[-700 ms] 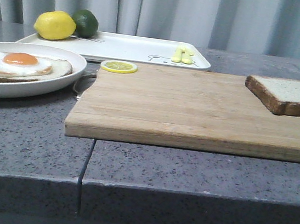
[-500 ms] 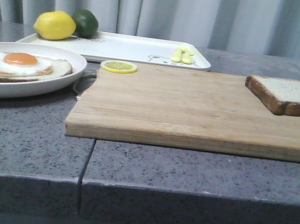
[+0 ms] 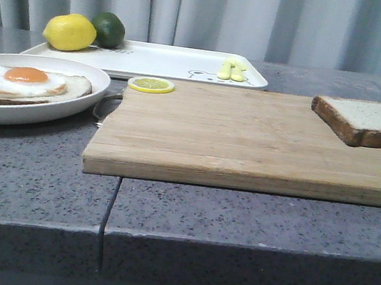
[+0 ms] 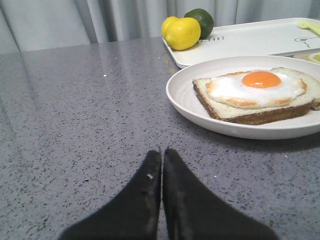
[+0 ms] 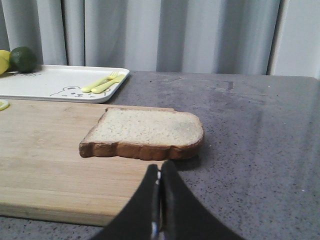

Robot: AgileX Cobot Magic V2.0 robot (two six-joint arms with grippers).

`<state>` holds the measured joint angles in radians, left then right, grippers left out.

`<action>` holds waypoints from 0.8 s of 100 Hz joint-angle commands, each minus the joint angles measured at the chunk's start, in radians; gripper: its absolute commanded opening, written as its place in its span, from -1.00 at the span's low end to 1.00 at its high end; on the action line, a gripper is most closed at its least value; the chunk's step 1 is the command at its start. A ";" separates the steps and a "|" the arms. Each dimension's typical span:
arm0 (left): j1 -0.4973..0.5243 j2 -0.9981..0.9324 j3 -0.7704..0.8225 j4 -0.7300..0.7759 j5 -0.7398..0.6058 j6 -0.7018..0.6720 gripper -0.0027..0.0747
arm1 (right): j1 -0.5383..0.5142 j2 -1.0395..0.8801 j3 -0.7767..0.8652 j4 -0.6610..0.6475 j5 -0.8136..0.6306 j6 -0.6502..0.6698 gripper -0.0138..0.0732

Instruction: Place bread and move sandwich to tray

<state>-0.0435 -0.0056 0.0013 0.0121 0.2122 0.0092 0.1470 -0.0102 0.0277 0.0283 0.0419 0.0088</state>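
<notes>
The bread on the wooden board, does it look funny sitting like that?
A little. The bread lies at the right end of the wooden board, one corner poking past the edge over the counter. Nothing looks spilled or broken.

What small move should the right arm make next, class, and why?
Probably open the right gripper and ease toward the pale square bread slice with brown crust: its fingers are shut and empty, and the slice lies untouched on the wooden cutting board just ahead.
</notes>
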 commanded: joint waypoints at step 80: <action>0.003 -0.028 -0.105 -0.250 -0.160 -0.009 -0.98 | -0.005 -0.002 -0.175 -0.008 0.045 0.002 -0.95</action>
<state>-0.0435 -0.0056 -0.0284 -0.1861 0.1122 0.0092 0.1470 -0.0102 -0.0526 0.0283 0.0876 0.0088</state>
